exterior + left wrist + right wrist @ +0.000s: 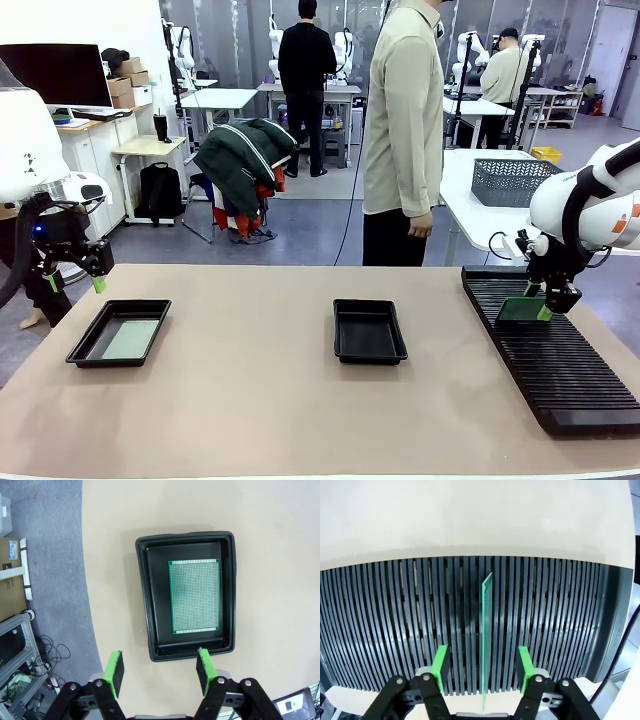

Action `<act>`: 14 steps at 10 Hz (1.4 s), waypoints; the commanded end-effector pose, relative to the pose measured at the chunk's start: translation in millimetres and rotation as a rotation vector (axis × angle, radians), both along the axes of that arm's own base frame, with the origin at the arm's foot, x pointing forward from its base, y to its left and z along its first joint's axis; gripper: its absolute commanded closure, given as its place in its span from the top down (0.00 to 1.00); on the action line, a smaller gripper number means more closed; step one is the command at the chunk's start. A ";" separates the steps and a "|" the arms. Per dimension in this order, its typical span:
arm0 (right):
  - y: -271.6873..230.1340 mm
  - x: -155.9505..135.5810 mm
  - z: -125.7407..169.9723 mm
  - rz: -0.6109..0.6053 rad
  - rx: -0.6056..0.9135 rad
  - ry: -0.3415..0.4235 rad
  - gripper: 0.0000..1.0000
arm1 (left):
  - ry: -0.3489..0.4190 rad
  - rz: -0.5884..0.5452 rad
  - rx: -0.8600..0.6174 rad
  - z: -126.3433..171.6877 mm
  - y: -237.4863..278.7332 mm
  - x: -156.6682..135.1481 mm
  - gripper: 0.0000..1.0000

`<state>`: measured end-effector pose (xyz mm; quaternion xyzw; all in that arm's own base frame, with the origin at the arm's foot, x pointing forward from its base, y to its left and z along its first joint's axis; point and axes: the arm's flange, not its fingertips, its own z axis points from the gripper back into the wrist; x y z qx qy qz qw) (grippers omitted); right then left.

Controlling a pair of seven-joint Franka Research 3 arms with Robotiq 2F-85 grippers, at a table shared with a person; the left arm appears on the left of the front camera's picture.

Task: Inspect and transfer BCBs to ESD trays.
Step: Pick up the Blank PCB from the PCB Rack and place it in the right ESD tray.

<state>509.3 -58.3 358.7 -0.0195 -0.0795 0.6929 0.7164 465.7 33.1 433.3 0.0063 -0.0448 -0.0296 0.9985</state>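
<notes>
A wide tan table [250, 410] carries 3 things. 1 shallow black tray [88, 337] lies near its left edge. A second black tray [370, 335] lies near the middle. A long black slotted rack [580, 380] runs along the right side. All 3 are well apart.

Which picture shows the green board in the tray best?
The left wrist view: it looks straight down on the board, whole, lying flat in its tray. The front view shows it small and slanted. The right wrist view faces the rack.
</notes>
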 end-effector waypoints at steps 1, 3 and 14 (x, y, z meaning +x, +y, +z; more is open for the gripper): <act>1.3 -1.9 3.0 -0.010 -0.020 0.021 0.66 | -0.003 -0.006 -0.002 -1.2 0.9 -0.6 0.78; 2.0 -1.6 3.4 -0.012 -0.022 0.022 0.60 | -0.003 -0.006 -0.002 -1.2 0.9 -0.6 0.78; 5.3 -1.0 5.6 -0.024 -0.033 0.044 0.22 | -0.003 -0.006 -0.002 -1.2 0.9 -0.6 0.78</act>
